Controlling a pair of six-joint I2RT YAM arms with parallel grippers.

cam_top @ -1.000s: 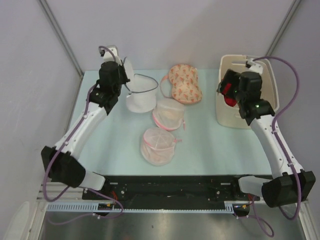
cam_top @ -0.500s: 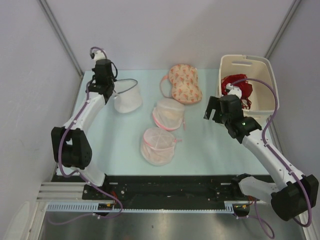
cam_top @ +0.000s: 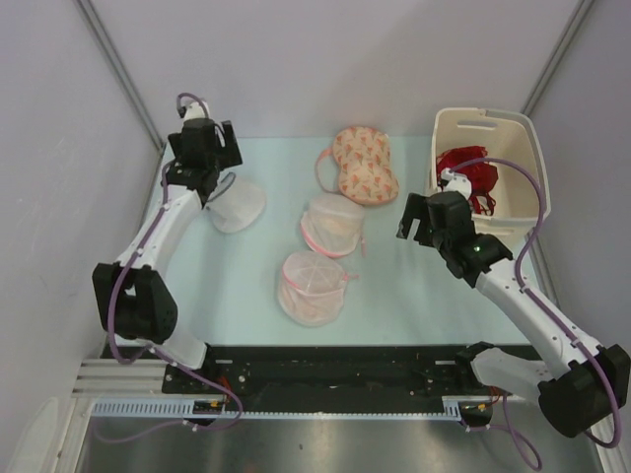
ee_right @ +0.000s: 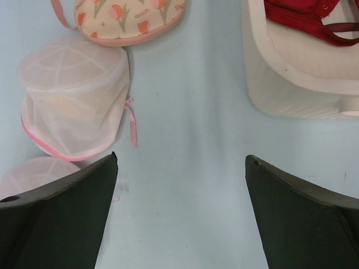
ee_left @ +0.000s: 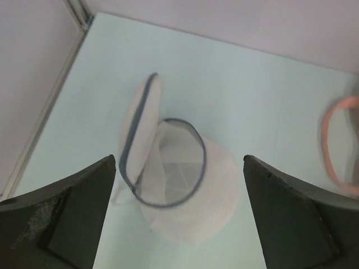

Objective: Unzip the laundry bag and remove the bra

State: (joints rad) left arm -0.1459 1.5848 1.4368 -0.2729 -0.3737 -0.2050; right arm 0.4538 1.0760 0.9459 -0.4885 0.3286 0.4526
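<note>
The laundry bag (cam_top: 238,205) lies on the table at the back left. It is unzipped, with its grey-rimmed lid flap standing open, and nothing shows inside the laundry bag (ee_left: 188,193). My left gripper (cam_top: 202,163) hangs open well above it and touches nothing. The dark red bra (cam_top: 471,177) lies in the cream bin (cam_top: 493,116). My right gripper (cam_top: 414,219) is open over bare table left of the bin, and the right gripper (ee_right: 180,158) holds nothing. The bra (ee_right: 303,17) shows at the top right of the right wrist view.
A peach patterned bra (cam_top: 363,163) lies at the back centre. Two round pink-trimmed mesh pouches (cam_top: 333,225) (cam_top: 314,286) sit mid-table, one of them (ee_right: 73,101) close to my right gripper's left finger. The bin wall (ee_right: 291,84) stands to its right. A grey wall runs along the left edge.
My left gripper has opened and let go of the laundry bag, which now rests on the table. My right arm has pulled back from the bin, leaving the red bra inside.
</note>
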